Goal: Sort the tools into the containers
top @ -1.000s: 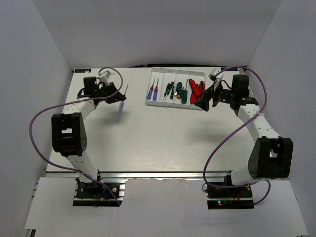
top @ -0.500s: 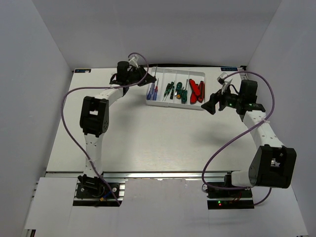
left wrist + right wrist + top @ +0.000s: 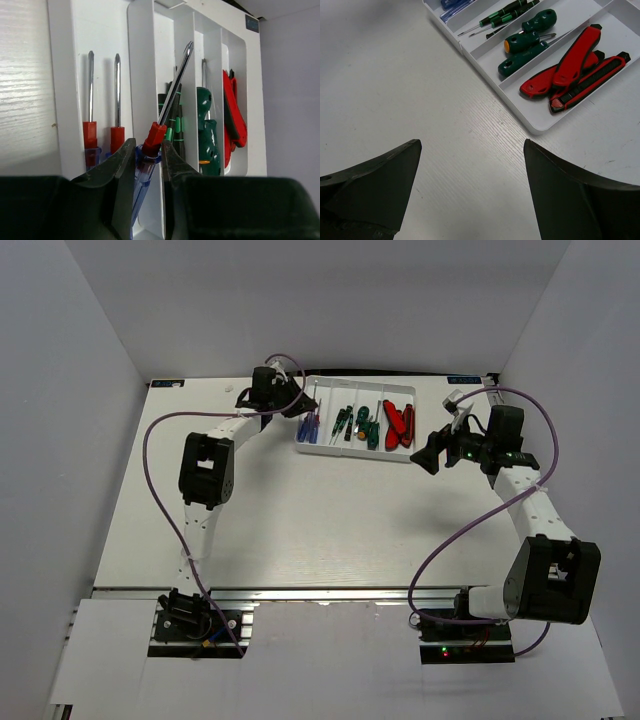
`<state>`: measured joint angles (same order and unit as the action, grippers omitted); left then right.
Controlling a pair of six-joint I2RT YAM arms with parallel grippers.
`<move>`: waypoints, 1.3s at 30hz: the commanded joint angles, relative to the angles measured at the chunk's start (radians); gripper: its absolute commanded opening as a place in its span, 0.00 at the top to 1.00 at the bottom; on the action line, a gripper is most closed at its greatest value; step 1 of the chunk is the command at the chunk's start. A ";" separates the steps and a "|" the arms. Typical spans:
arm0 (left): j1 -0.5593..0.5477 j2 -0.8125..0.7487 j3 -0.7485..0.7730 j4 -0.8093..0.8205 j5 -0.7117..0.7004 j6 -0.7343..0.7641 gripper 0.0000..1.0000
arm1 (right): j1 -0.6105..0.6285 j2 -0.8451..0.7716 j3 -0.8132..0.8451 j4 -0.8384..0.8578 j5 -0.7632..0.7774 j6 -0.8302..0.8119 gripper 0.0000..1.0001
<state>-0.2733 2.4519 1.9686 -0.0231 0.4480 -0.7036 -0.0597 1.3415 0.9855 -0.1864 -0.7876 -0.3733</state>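
The white tray [image 3: 399, 453] stands at the back middle of the table. My left gripper [image 3: 300, 406] is shut on a small blue-handled screwdriver with a red collar [image 3: 150, 150] and holds it over the tray's leftmost compartment, shaft pointing away. Two like screwdrivers [image 3: 90, 131] lie in that compartment. Slim green screwdrivers [image 3: 174, 131] fill the second compartment, stout green ones [image 3: 207, 137] the third, red-and-black knives [image 3: 232, 120] the fourth. My right gripper [image 3: 428, 452] is open and empty, just right of the tray's near right corner; the knives [image 3: 572, 67] show in its wrist view.
The tray's raised rim [image 3: 60, 90] lies under my left fingers [image 3: 120, 165]. Purple cables loop from both arms over the table. White walls close in the table's back and sides.
My left gripper has carried the small screwdriver from the table's left to the tray's leftmost compartment. My right gripper has moved slightly to the right, still near the tray.
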 commanded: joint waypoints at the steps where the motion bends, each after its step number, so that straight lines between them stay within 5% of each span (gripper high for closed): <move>1: -0.012 -0.056 0.007 -0.038 -0.043 0.023 0.69 | -0.006 -0.012 0.008 -0.005 -0.010 0.002 0.11; 14: -0.017 -0.194 -0.043 -0.072 -0.016 0.065 0.40 | -0.006 -0.008 0.061 -0.067 0.004 -0.048 0.11; 20: 0.000 -0.393 -0.227 -0.020 -0.003 0.111 0.28 | -0.006 -0.016 0.114 -0.122 0.027 -0.098 0.10; 23: 0.008 -0.512 -0.345 0.009 -0.006 0.153 0.02 | -0.006 -0.010 0.149 -0.145 0.042 -0.107 0.11; 39: 0.017 -1.154 -0.913 0.055 0.027 0.420 0.02 | -0.011 -0.005 0.260 -0.140 0.117 -0.021 0.11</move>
<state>-0.2592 1.4014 1.1057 0.0338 0.4431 -0.3687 -0.0639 1.3434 1.1995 -0.3428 -0.6823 -0.4229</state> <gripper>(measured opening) 0.979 0.895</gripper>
